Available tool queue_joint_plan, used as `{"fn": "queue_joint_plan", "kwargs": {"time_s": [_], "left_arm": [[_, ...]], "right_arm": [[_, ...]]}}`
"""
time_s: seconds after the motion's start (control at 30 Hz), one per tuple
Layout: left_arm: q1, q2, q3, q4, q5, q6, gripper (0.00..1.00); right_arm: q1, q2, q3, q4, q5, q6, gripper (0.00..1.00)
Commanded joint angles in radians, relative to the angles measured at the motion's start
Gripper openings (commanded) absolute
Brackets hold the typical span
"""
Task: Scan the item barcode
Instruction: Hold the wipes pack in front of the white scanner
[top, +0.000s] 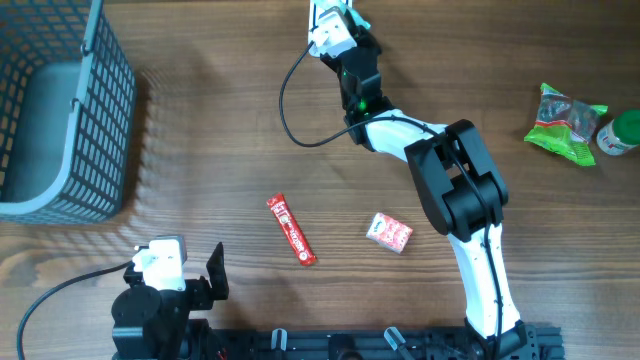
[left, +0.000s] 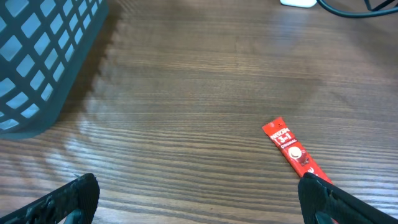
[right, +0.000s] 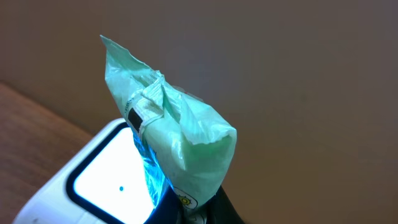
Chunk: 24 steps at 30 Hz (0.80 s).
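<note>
The right fingers (right: 217, 213) were clenched on the low end of the pale green packet (right: 180, 137), holding it upright just above the lit window of the scanner (right: 93, 180). The left fingers (left: 74, 199) stood spread and empty over the worktop (left: 205, 81). The crumpled film could well fold over the barcode or tilt it away, so the scan might fail.

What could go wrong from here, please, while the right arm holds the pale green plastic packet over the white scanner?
The crumpled pale green plastic packet is folded over itself, so its barcode may be creased or turned away from the lit window of the white scanner, and the scan might fail.
The right gripper seems to pinch only the packet's lower edge, so the floppy film could slip out.
The black cable looping beside the arm might snag.
</note>
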Motion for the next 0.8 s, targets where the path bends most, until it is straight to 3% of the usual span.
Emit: {"fn": "queue_joint_plan", "kwargs": {"time_s": [0.0,0.27,0.5,0.63,0.77], "left_arm": [[-0.005,-0.005,-0.006,0.003,-0.010,-0.010,1.00],[-0.005,-0.005,-0.006,0.003,-0.010,-0.010,1.00],[-0.005,-0.005,-0.006,0.003,-0.010,-0.010,1.00],[-0.005,-0.005,-0.006,0.003,-0.010,-0.010,1.00],[-0.005,-0.005,-0.006,0.003,-0.010,-0.010,1.00]], "right_arm": [[0.020,-0.022,0.021,0.010,0.137,0.034,0.04],[0.031,-0.145,0.021,-0.001,0.512,-0.055,0.04],[-0.096,-0.180,0.019,-0.004,0.791,-0.168,0.04],[-0.243,-0.180,-0.001,-0.120,0.945,-0.121,0.04],[-0.342,-0.180,-0.027,-0.282,0.939,-0.001,0.04]]}}
